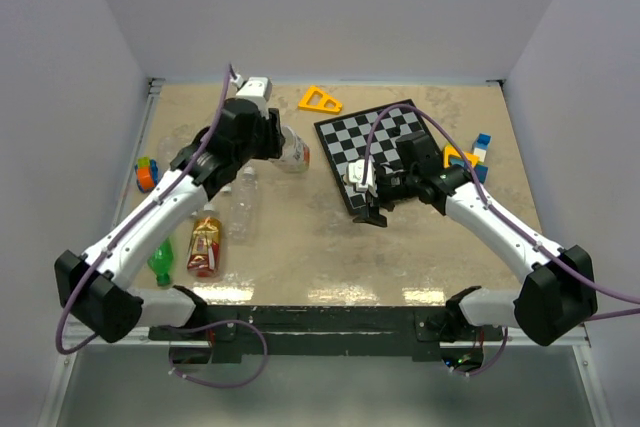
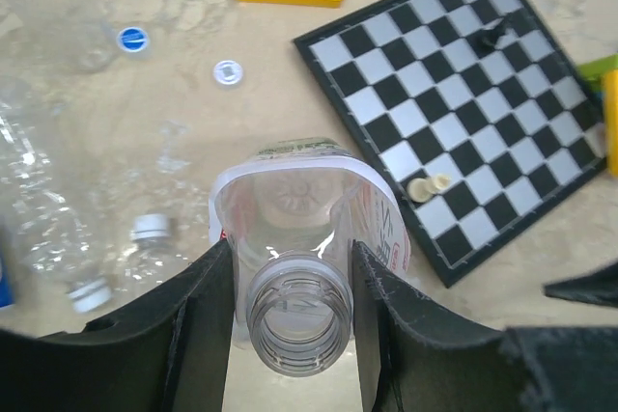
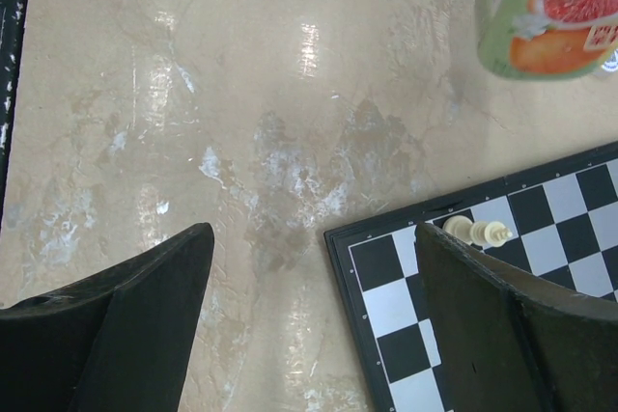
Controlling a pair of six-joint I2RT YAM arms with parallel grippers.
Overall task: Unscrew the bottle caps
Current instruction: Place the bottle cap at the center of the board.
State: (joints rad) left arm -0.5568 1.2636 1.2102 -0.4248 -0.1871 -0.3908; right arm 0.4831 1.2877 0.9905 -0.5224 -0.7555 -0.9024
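The left gripper (image 2: 293, 272) is clamped on the neck of the labelled bottle (image 2: 309, 195), one black finger (image 2: 208, 320) pressed to each side just below the threaded mouth — that mouth stands open and uncapped. In the top view this bottle, with its white, green and orange label, sits just off the left edge of the chessboard (image 1: 385, 152), near its far-left corner; whether its base touches the table (image 1: 300, 257) I cannot tell. Two loose caps lie flat on the table further left of the board than the held bottle: a blue cap (image 2: 132, 40) and a white cap (image 2: 228, 72), a little apart from each other. Also left of the board, but nearer the arms' bases, lie clear bottles (image 1: 245, 204); the left wrist camera shows two of their necks with white caps (image 2: 152, 229) screwed on. Beyond these, well away from the board's near-left corner, lie the red-and-yellow bottle (image 1: 205, 245) and the green bottle (image 1: 162, 261). The right gripper (image 3: 314, 238) hangs over the board's near-left corner with its jaws spread wide and gripping nothing — bare table and the board's edge show in the gap. A pale chess piece (image 3: 478, 232) stands upright on a square at that corner, close to the gripper's right finger.
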